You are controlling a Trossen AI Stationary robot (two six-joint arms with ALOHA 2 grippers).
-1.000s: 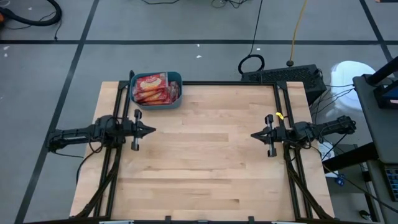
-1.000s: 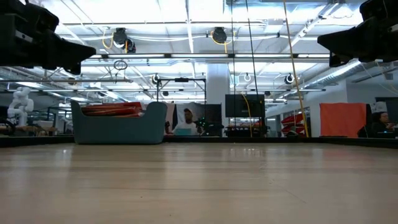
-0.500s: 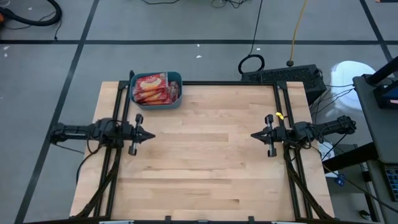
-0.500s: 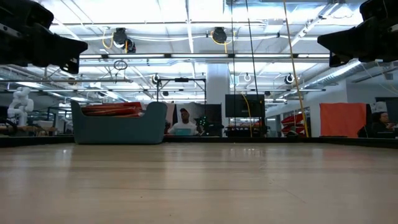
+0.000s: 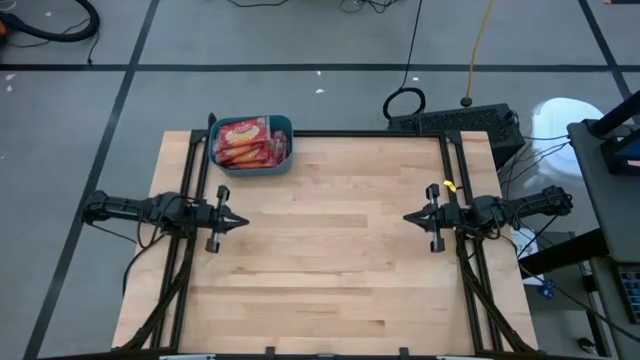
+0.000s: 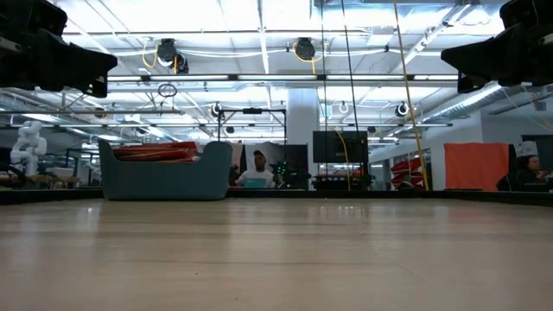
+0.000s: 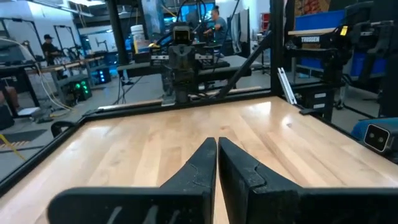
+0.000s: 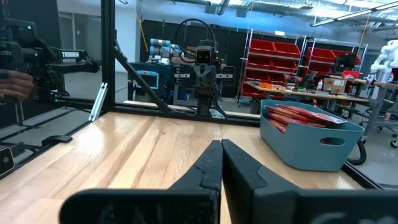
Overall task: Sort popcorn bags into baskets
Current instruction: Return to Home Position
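Judging by looks alone: popcorn bags point(image 5: 245, 143) flat, light and thin-skinned, probably crinkly and a little slick, with loose contents apt to shift rather than break. Best pinched across a short edge or a corner seam, not squeezed at the middle, and awkward to lift once lying flat on wood. All those in view heaped in the teal basket point(image 5: 284, 126), piled to the rim and slightly above it, at the corner of the table point(image 5: 330, 260) on the left arm's side, by the edge farthest from the low camera.

Left gripper point(image 5: 241, 219) hanging just inside the left edge at mid-length, fingers pressed together on nothing. Right gripper point(image 5: 409, 217) mirrored just inside the right edge, likewise closed and empty. Both pointing inward, well apart from the basket.

Under it all, pale wooden planks: smooth, level, bounded by a dark frame point(image 5: 370, 133). Beyond — a bright workshop hall with ceiling lights, red storage bins point(image 8: 292, 56) on shelves, an orange panel point(image 6: 475, 166), and a person point(image 6: 257, 169) seated past the far edge.
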